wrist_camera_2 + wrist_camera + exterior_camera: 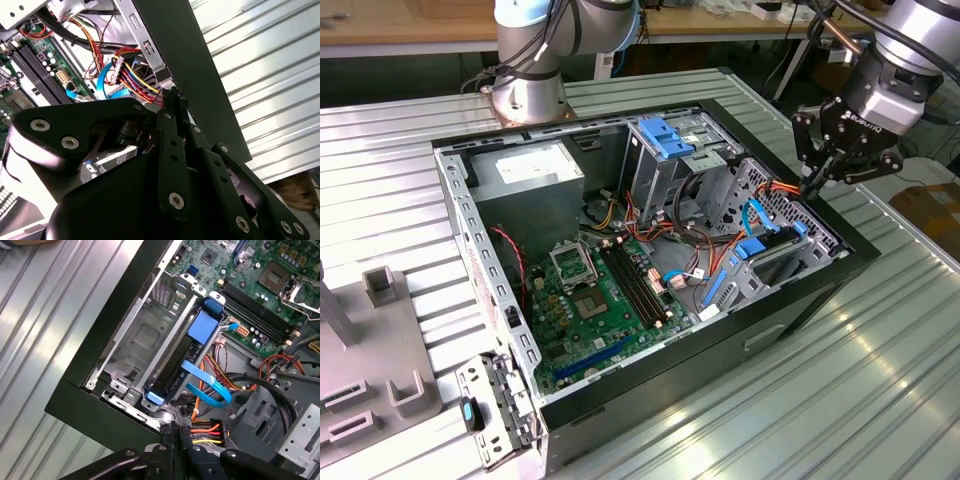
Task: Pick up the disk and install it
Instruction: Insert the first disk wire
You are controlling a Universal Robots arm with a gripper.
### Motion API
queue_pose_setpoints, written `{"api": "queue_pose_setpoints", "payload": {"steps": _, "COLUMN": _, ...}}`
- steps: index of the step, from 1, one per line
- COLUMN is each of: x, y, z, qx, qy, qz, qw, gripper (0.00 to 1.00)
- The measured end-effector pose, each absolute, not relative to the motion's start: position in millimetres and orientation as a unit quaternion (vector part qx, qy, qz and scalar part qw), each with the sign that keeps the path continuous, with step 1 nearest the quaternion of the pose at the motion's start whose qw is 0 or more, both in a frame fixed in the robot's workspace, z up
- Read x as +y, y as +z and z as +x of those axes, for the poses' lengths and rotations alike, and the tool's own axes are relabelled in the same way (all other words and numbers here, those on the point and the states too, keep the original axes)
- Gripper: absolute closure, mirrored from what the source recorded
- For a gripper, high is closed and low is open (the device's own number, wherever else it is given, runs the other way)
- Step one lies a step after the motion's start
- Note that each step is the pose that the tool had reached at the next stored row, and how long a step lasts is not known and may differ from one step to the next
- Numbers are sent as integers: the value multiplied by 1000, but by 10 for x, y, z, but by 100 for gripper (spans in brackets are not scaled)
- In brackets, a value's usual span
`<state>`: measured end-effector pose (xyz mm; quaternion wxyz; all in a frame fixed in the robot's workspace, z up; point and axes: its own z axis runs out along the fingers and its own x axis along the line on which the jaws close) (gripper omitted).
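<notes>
One open computer case [620, 400] lies on the ribbed metal worktop [880, 380]; inside it sit a green circuit board [595, 300], a grey power supply [525, 175] and a tall metal bay [665, 165] topped by a blue bracket [665, 137]; the disk [192, 347], framed in blue, stands on edge in its slot at the case's side wall, beside red and yellow wires [205, 429]; the claw [817, 183] hangs just above that corner, fingers closed on those wires.

the tool [172, 95] blocks most of the second wrist view, so the drive bay under it is pretty much covered. in the first wrist view the disk [192, 347] sits edge-on in its slot, only its blue rail showing, and the motherboard [260, 285] gets cut off by the picture's edge.
</notes>
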<state>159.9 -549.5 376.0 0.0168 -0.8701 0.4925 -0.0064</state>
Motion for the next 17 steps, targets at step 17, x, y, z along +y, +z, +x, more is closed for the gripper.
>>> {"api": "queue_pose_setpoints", "payload": {"steps": 17, "x": -5494, "y": 3745, "z": 1487, "qx": 607, "qy": -9, "qz": -795, "qw": 16, "gripper": 84}}
